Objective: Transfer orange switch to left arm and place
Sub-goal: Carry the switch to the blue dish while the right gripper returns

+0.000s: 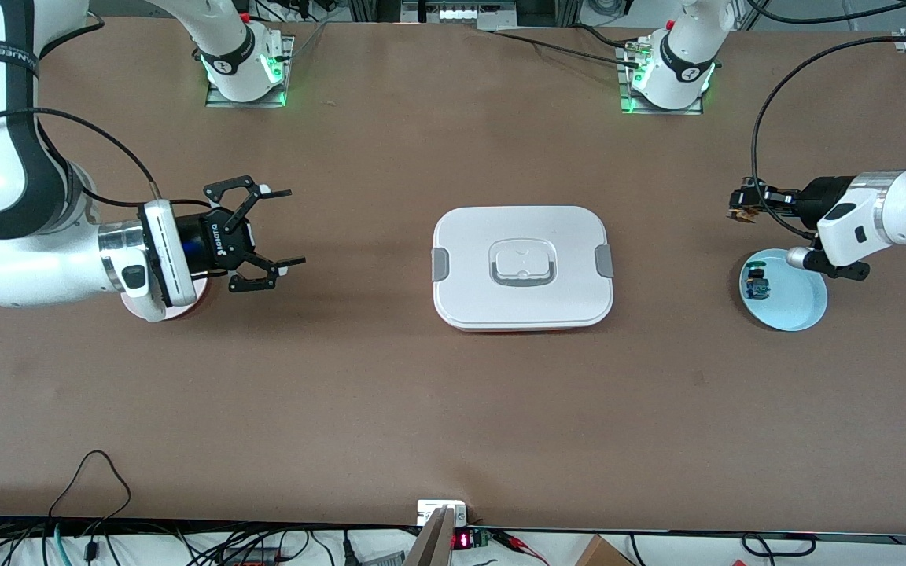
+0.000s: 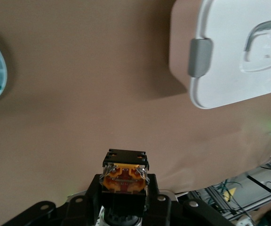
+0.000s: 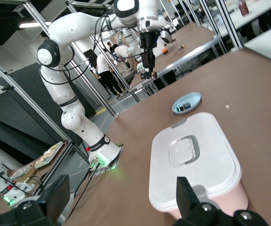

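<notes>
The rounded-rectangular white lidded box [image 1: 523, 267] has grey side clips and a pale pink base. The small round plate [image 1: 791, 303] is pale blue. The tiny push-button switch [image 2: 125, 176] shows orange and black (clear edges). The table [image 1: 453, 409] is plain brown.

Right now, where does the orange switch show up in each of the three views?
Front view: the orange switch is pinched in the shut left gripper, in the air above the light blue plate.
Left wrist view: low in the centre, between the fingers.
Right wrist view: a tiny speck in the distant left gripper.
Shared landmark: the white box.
</notes>
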Tool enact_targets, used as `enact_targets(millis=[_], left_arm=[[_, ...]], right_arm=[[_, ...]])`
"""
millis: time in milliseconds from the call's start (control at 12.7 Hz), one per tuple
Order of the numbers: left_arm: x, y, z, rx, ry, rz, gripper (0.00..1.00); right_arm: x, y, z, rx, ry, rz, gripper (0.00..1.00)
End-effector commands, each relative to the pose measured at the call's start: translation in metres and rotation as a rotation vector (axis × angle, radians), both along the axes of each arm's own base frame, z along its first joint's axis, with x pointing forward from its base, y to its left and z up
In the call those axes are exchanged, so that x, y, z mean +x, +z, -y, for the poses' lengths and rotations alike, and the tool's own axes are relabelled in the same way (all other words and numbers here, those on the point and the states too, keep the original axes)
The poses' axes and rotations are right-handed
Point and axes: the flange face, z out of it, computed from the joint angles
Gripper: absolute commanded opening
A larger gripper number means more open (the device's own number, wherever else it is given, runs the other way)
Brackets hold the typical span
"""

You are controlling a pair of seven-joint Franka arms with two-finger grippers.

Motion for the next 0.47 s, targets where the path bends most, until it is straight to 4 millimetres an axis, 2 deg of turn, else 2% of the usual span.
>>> enact_targets(millis=[0, 157, 393], left_arm=[[-0.003, -0.010, -0.014, 0.106, -0.025, -0.001, 0.00], [-0.004, -0.032, -0.046, 0.152, 0.006, 0.002, 0.00], [-0.001, -0.066, -0.071, 0.200, 0.010, -0.017, 0.00]], right_arm=[[-0.008, 0.022, 0.017, -0.093, -0.035, -0.100, 1.00], [-0.007, 0.020, 0.029, -0.189, -0.070, -0.171, 1.00], [-0.007, 0.009, 0.044, -0.423, -0.159, -0.323, 1.00]])
